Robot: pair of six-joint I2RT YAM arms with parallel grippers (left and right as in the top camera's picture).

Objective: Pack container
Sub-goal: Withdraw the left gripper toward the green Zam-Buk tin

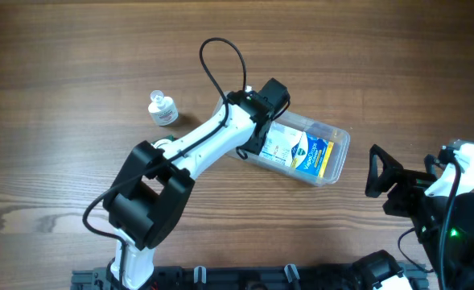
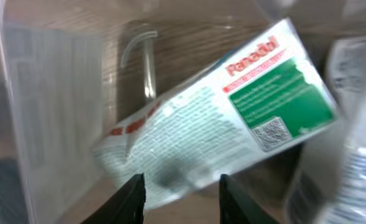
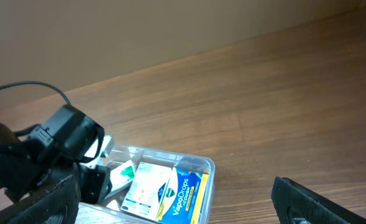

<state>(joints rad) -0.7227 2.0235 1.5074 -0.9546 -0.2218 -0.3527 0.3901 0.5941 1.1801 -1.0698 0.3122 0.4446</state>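
The clear plastic container [image 1: 340, 135] lies at the table's middle, right of centre. A blue and yellow VapoDrops box [image 1: 315, 155] and a white box [image 1: 283, 145] lie flat in it. My left gripper [image 1: 265, 101] hangs over the container's left end, open. In the left wrist view a white and green Panadol box [image 2: 232, 118] lies tilted inside the container wall [image 2: 52, 93], just beyond the open left gripper [image 2: 181, 186], with nothing between the fingers. My right gripper [image 3: 174, 184] stands open at the right, apart from the container [image 3: 210, 165], holding nothing.
A small white round bottle [image 1: 162, 109] stands on the wooden table to the left of the container. The left arm [image 1: 196, 145] stretches from the front left base to the tub. The right arm's base [image 1: 454, 217] sits at the front right.
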